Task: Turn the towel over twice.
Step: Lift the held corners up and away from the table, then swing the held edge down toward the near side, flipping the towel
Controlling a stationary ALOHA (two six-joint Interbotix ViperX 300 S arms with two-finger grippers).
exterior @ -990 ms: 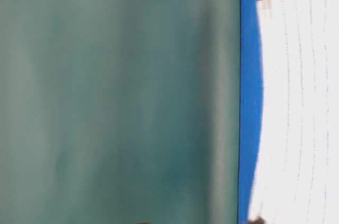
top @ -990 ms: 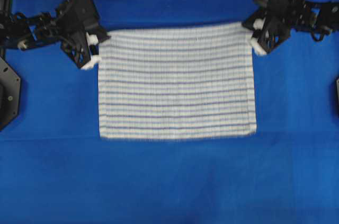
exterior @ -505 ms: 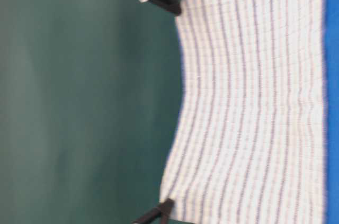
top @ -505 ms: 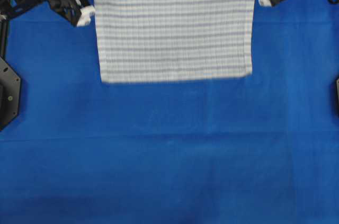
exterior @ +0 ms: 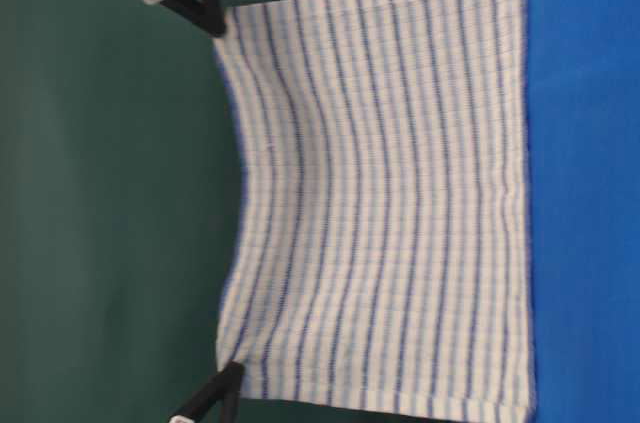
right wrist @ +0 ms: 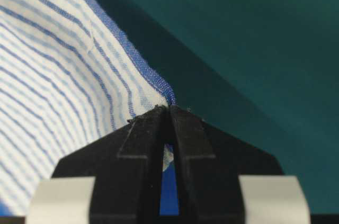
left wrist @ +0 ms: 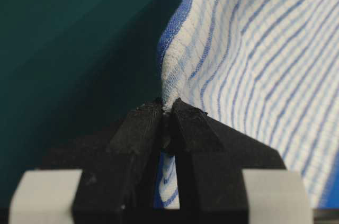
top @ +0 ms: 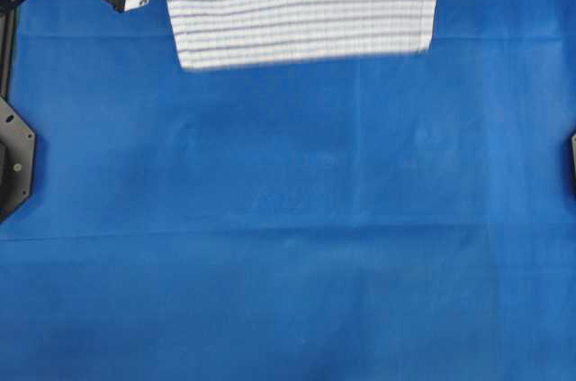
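Blue cloth (top: 288, 219) covers the whole table, smooth apart from faint creases, and behind the table stands a dark green backdrop (exterior: 100, 193).

Next in size is the towel (exterior: 380, 213), white with thin dark-blue and light-blue stripes. It hangs in the air, held by its two upper corners, and its top edge sags in a shallow curve between them. In the table-level view its lower edge hangs in front of the near part of the blue cloth; whether it touches the table cannot be told. In the overhead view the towel shows at the far edge of the table, cut off by the frame, with open blue cloth in front of it.

A black bracket (top: 13, 156) sits at the left border of the overhead view, well apart from the towel, and a sliver of dark hardware (top: 572, 160) shows at the right border.

The left gripper (left wrist: 168, 113) is pinched tight on one upper corner of the towel, the fabric bunched between its black fingertips (left wrist: 140, 123). Its white and black body lies just beside the towel's left edge in the overhead view.

The right gripper (right wrist: 169, 108) is likewise clamped on the other upper corner, its tips meeting over the blue hem.
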